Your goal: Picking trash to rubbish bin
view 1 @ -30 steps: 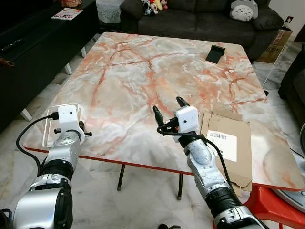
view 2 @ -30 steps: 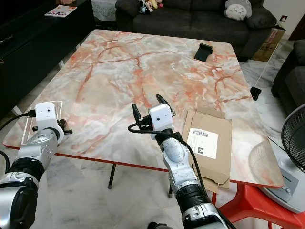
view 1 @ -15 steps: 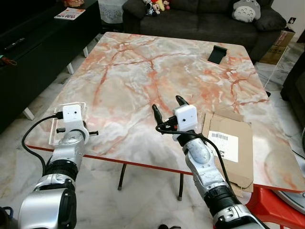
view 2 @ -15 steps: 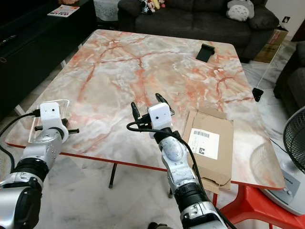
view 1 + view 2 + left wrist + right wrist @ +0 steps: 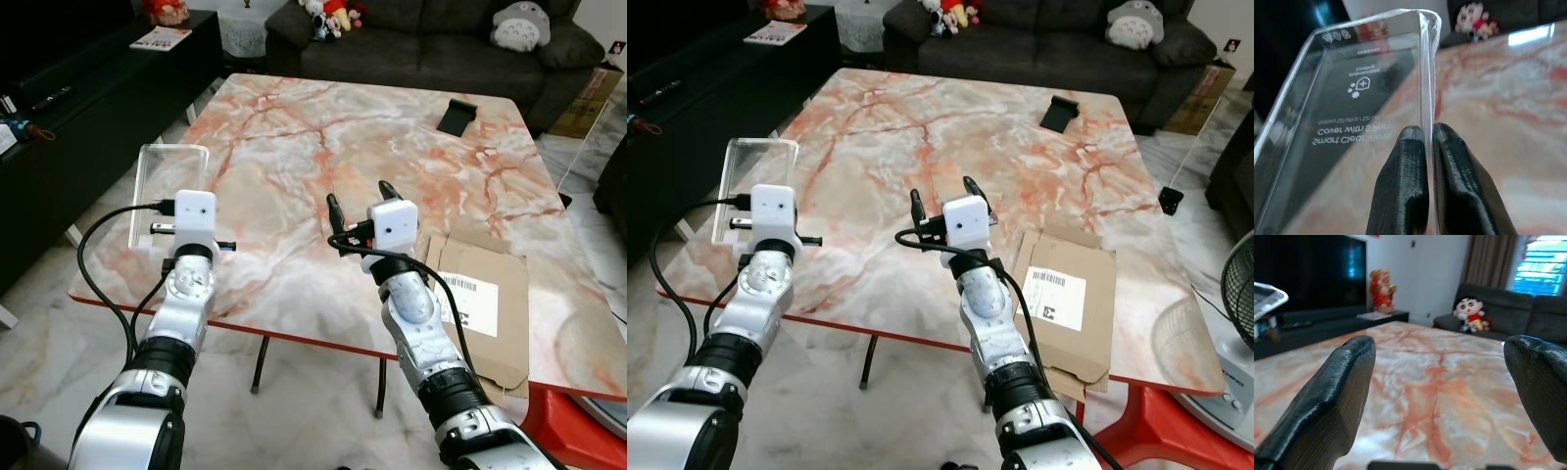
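You have one piece of trash in hand, so the picking part looks started but not finished. Your left gripper (image 5: 1426,142) has its two black fingers pinched tight on the thin edge of a clear, flat plastic phone-cover package (image 5: 169,186), and the package stands up off the marble-look table with orange veins (image 5: 323,127), out at about 10 o'clock from you, near the table's left edge. In the left wrist view you can read faint printed words through the plastic, and the edge sits right between the fingertips. Your right gripper (image 5: 360,200) hangs over the middle of the table at about 12 o'clock with its fingers spread wide and nothing in them. Just beside it, at about 2 o'clock, lies a flat brown cardboard mailer with a white label (image 5: 479,299), partly hanging over the table's near edge; it is not yet picked up and looks like the next piece of trash. A small black stand (image 5: 457,116) sits far across the table at about 1 o'clock; I cannot tell if it is trash. A black rubbish bin stands partly in view on the floor close by on your left, so you likely need to carry the plastic package there and drop it in, then come for the cardboard.
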Motion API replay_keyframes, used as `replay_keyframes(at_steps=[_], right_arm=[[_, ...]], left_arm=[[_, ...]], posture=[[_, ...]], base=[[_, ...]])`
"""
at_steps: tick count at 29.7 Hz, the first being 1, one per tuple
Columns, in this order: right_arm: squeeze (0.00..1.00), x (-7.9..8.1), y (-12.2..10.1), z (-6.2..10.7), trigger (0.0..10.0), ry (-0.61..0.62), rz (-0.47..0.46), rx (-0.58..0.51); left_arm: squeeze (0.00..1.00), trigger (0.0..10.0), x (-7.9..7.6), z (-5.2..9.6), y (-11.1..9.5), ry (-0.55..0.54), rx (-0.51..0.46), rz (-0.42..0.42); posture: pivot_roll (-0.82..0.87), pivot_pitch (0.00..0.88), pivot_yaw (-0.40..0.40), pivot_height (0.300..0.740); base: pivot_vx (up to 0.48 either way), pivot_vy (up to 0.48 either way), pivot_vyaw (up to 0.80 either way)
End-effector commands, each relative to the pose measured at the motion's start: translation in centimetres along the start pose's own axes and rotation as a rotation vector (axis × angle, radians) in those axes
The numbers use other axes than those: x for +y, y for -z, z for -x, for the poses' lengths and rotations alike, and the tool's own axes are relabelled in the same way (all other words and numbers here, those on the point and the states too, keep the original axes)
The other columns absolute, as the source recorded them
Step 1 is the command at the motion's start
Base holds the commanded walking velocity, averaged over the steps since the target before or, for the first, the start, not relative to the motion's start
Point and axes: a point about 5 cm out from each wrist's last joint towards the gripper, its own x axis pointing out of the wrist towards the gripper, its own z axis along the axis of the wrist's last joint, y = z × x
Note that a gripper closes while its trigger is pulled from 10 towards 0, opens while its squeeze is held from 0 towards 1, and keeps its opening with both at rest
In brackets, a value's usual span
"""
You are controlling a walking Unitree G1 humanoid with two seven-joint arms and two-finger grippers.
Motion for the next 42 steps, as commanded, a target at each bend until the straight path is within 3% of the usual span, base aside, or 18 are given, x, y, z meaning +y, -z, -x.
replay_keyframes(at_steps=[1, 6, 11, 27, 42], right_arm=[[0.0, -0.7, -0.6, -0.1, 10.0, 0.05, -0.014, -0.039], [0.0, -1.2, -0.3, -0.1, 10.0, 0.09, -0.027, -0.025], [0.0, -0.8, 0.0, 0.2, 10.0, 0.091, -0.032, -0.019], [0.0, -1.1, -0.2, -0.1, 10.0, 0.091, -0.025, -0.029], [0.0, -1.1, 0.0, 0.1, 10.0, 0.09, -0.025, -0.025]], left_arm=[[0.0, 10.0, 0.3, -0.1, -1.1, -0.013, -0.077, -0.04], [0.0, 10.0, 1.1, 0.0, -2.7, -0.06, -0.229, -0.062], [0.0, 10.0, 1.3, 0.2, -3.2, -0.082, -0.286, -0.064], [0.0, 10.0, 1.0, 0.3, -3.1, -0.075, -0.3, -0.058], [0.0, 10.0, 0.8, 0.3, -3.0, -0.069, -0.296, -0.051]], posture=[[-0.1, 0.0, 0.008, 0.74], [-0.1, 0.0, 0.027, 0.74], [-0.1, 0.0, 0.032, 0.74], [-0.09, 0.0, 0.026, 0.74], [-0.1, 0.0, 0.022, 0.74]], base=[[0.0, 0.0, 0.0], [0.0, 0.0, 0.0], [0.0, 0.0, 0.0], [0.0, 0.0, 0.0], [-0.259, 0.0, 0.0]])
